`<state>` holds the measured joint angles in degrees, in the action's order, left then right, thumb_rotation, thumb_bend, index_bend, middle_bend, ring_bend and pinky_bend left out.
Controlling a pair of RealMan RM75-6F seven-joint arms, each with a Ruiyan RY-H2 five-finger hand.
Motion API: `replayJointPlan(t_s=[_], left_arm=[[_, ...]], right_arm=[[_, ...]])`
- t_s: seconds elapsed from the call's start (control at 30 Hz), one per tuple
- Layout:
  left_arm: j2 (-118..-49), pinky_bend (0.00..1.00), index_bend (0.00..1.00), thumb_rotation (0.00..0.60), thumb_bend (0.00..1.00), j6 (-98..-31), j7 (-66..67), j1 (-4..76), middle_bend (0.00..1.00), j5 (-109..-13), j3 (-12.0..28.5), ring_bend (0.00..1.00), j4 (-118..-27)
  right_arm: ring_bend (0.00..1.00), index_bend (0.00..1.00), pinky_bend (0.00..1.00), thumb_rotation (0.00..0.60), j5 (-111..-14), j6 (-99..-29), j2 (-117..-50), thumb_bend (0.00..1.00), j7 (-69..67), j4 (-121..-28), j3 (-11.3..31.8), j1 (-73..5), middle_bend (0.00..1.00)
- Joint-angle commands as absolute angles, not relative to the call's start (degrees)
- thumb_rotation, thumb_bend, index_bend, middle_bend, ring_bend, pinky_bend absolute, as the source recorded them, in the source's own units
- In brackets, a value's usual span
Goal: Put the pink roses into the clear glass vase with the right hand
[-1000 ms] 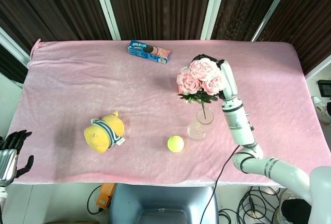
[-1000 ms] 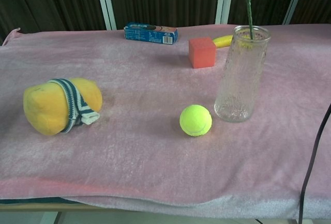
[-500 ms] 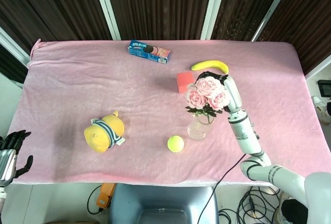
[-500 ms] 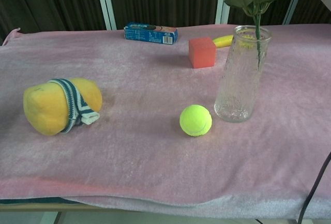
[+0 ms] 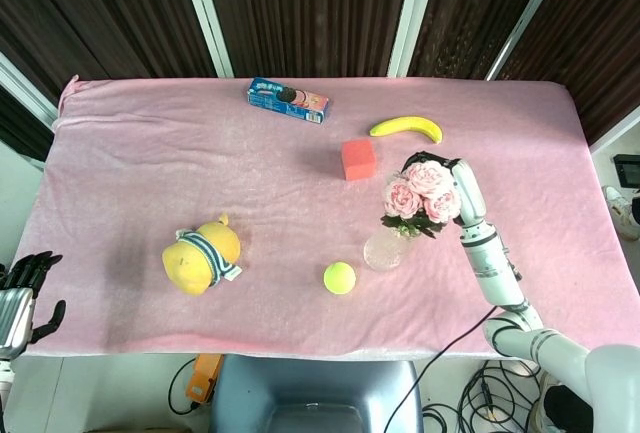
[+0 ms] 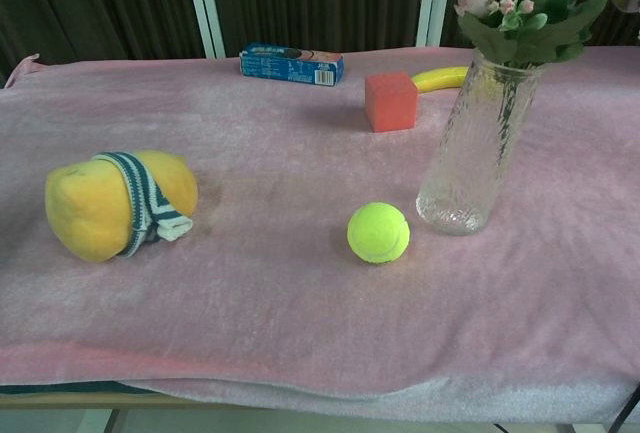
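Observation:
The pink roses [image 5: 420,191] stand with their stems down inside the clear glass vase [image 5: 385,250], right of the table's middle. My right hand [image 5: 458,189] grips the bunch just behind the blossoms, its fingers wrapped around the stems under the flower heads. In the chest view the green leaves [image 6: 525,33] sit at the mouth of the vase [image 6: 468,158], which leans a little to the right. My left hand [image 5: 22,295] hangs off the table's front left corner with its fingers apart, holding nothing.
A tennis ball [image 5: 339,277] lies just left of the vase. Behind the vase are a red cube [image 5: 358,158] and a banana [image 5: 406,128]. A blue biscuit box [image 5: 288,100] lies at the back, a yellow plush toy [image 5: 203,254] at the front left.
My right hand has come down and toward the front right with the roses; the stems sank deep into the vase, and the vase's top tipped slightly right. The left hand stayed still.

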<state>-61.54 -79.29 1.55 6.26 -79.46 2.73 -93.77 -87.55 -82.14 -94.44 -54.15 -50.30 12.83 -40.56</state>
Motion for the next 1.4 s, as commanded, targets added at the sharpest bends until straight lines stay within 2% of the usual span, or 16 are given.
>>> replayJointPlan(t_s=[0.03, 0.23, 0.33, 0.4, 0.5, 0.6, 0.7, 0.8, 1.07, 1.2, 1.4], left_arm=[[-61.53, 0.26, 0.18, 0.600, 0.42, -79.21, 1.64, 6.30, 0.12, -79.40, 2.73, 0.08, -93.81], [-61.43, 0.26, 0.18, 0.600, 0.42, -79.23, 1.46, 6.23, 0.12, -79.31, 2.73, 0.08, -93.87], [-61.39, 0.26, 0.18, 0.600, 0.42, -79.40, 1.36, 6.15, 0.12, -79.30, 2.77, 0.08, -93.87], [-61.36, 0.26, 0.18, 0.600, 0.42, -79.53, 1.27, 6.10, 0.12, -79.32, 2.79, 0.08, -93.90], [-61.34, 0.26, 0.18, 0.600, 0.42, -79.61, 1.23, 6.06, 0.12, -79.42, 2.76, 0.08, -93.90], [-61.34, 0.26, 0.18, 0.600, 0.42, -79.57, 1.25, 6.07, 0.12, -79.47, 2.74, 0.08, -93.91], [-61.35, 0.26, 0.18, 0.600, 0.42, -79.53, 1.33, 6.09, 0.12, -79.48, 2.72, 0.08, -93.92], [-61.35, 0.26, 0.18, 0.600, 0.42, -79.55, 1.38, 6.10, 0.12, -79.50, 2.72, 0.08, -93.95], [-61.30, 0.26, 0.18, 0.600, 0.42, -79.65, 1.28, 6.01, 0.12, -79.53, 2.69, 0.08, -93.99], [-61.20, 0.26, 0.18, 0.600, 0.42, -79.91, 0.99, 5.87, 0.12, -79.52, 2.77, 0.08, -94.01], [-61.28, 0.26, 0.18, 0.600, 0.42, -79.45, 0.82, 6.11, 0.12, -79.71, 2.68, 0.08, -93.82]], right_arm=[[0.68, 0.77, 0.80, 0.600, -87.31, -81.58, -95.28, 0.42, -55.23, -49.01, 12.48, -40.34, 0.63], [0.63, 0.71, 0.77, 0.600, -88.27, -81.95, -95.72, 0.42, -55.90, -48.06, 11.66, -40.22, 0.63], [0.57, 0.64, 0.72, 0.600, -88.72, -82.04, -95.47, 0.42, -56.10, -48.37, 11.19, -40.03, 0.58], [0.51, 0.57, 0.67, 0.600, -89.18, -82.03, -95.07, 0.40, -56.02, -48.87, 10.62, -39.80, 0.53], [0.34, 0.41, 0.52, 0.600, -89.98, -82.03, -94.20, 0.29, -56.28, -49.92, 9.69, -39.41, 0.39], [0.20, 0.28, 0.37, 0.600, -90.53, -81.68, -93.02, 0.23, -56.79, -51.49, 8.81, -38.98, 0.28], [0.10, 0.16, 0.27, 0.600, -90.84, -81.45, -91.94, 0.19, -57.14, -52.87, 8.22, -38.55, 0.18], [0.04, 0.08, 0.21, 0.600, -90.93, -81.48, -91.09, 0.17, -57.65, -53.98, 7.87, -38.03, 0.11], [0.00, 0.05, 0.13, 0.600, -91.24, -82.51, -89.52, 0.14, -58.98, -55.66, 6.86, -36.26, 0.04], [0.00, 0.01, 0.09, 0.600, -93.81, -87.92, -86.16, 0.10, -55.90, -57.28, 3.44, -31.29, 0.00], [0.00, 0.00, 0.06, 0.600, -96.31, -93.85, -82.22, 0.08, -48.01, -59.84, 0.28, -25.63, 0.00]])
